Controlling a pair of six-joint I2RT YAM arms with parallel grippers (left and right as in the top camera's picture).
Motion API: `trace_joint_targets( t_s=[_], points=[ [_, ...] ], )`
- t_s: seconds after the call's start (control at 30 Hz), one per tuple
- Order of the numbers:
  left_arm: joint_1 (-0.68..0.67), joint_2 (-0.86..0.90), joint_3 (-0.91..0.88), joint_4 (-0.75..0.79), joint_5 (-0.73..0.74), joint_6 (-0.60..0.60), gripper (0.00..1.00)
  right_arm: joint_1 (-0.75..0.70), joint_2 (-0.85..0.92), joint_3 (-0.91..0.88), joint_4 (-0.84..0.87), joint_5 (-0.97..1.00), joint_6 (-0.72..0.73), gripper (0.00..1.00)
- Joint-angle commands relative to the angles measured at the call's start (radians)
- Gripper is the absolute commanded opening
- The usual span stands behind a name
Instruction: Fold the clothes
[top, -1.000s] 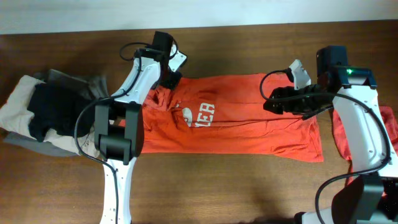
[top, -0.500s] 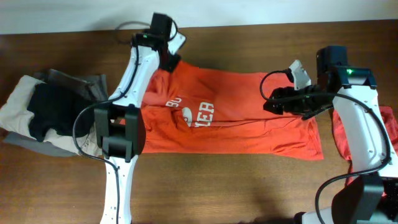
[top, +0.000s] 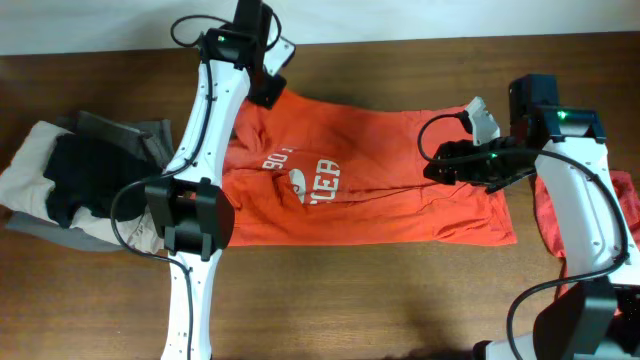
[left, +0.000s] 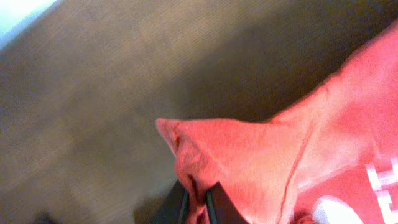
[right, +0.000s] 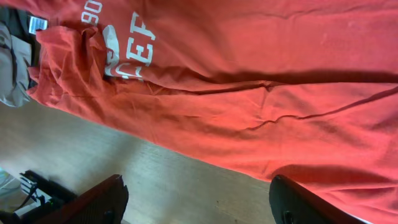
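On the T-shirt (top: 400, 170) we read only white fragments: "ER", and what looks like "90".

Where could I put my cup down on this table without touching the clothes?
The widest bare wood is the near strip of table, between the orange shirt and the front edge. A thinner strip runs behind the shirt. Crowded: the clothes pile at left, red cloth at right.
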Motion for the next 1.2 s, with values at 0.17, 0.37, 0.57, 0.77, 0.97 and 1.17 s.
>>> trace_joint_targets(
  t_s=[0.17, 0.37, 0.57, 0.77, 0.97, 1.17],
  points=[
    [-0.052, -0.005, 0.018, -0.234, -0.002, -0.03, 0.19, 0.005, -0.021, 0.011, -0.002, 0.002, -0.004, 0.78],
    [-0.085, -0.005, 0.018, -0.35, 0.09, -0.053, 0.19, 0.005, -0.021, 0.011, -0.002, 0.002, -0.004, 0.77],
    [-0.082, -0.005, 0.018, -0.225, -0.164, -0.168, 0.24, 0.005, -0.021, 0.011, -0.002, 0.002, -0.004, 0.78],
    [-0.002, 0.017, 0.011, -0.082, -0.061, -0.146, 0.64, 0.005, -0.021, 0.011, -0.002, 0.002, -0.004, 0.78],
    [0.108, 0.105, 0.01, -0.045, 0.25, -0.058, 0.67, 0.005, -0.021, 0.011, 0.004, 0.002, -0.004, 0.77],
    [0.135, 0.182, 0.01, -0.043, 0.376, 0.013, 0.57, 0.005, -0.021, 0.011, 0.006, 0.002, -0.004, 0.78]
  ],
)
